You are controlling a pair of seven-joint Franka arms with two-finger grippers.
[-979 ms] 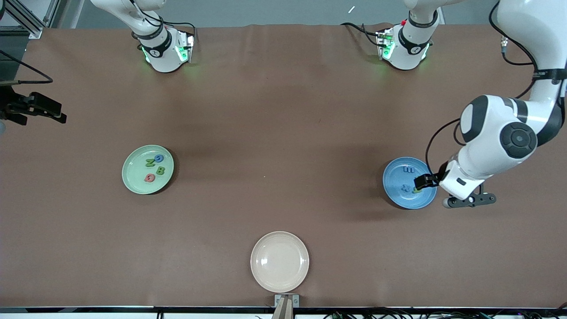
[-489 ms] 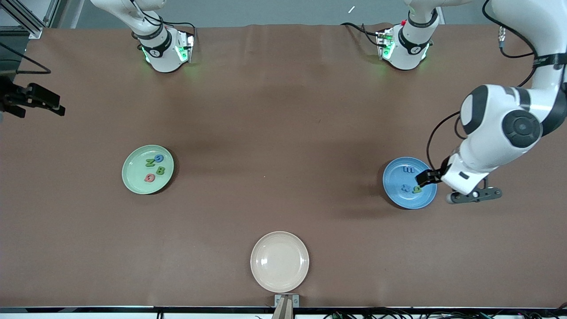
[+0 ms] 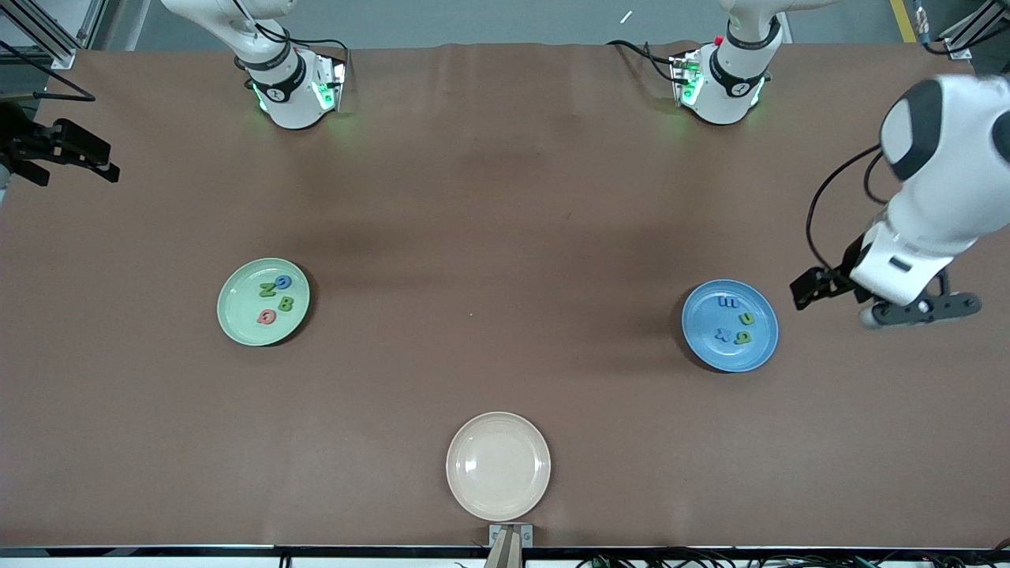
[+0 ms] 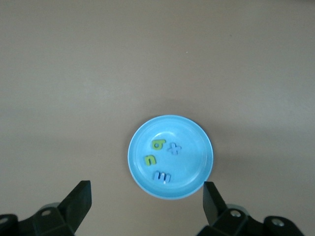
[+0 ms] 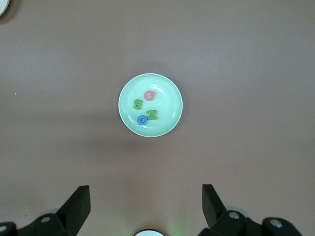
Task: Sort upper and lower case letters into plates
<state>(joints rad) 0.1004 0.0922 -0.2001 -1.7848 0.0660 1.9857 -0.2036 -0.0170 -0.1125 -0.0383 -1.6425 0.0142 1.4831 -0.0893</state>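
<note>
Brown table cover (image 3: pixel 505 197), grey floor (image 3: pixel 489 22)

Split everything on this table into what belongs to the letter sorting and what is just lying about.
Belongs to the job:
- pale green plate holding four letters
- blue plate holding four letters
- left hand, open, up off the table
- right hand, open, up off the table

Just lying about:
- cream plate, nothing in it

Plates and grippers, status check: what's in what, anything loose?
Left gripper open, empty, up beside blue plate. Right gripper open, waiting at its table end. Four letters in blue plate, four in green plate. Cream plate bare; nothing obstructing.
</note>
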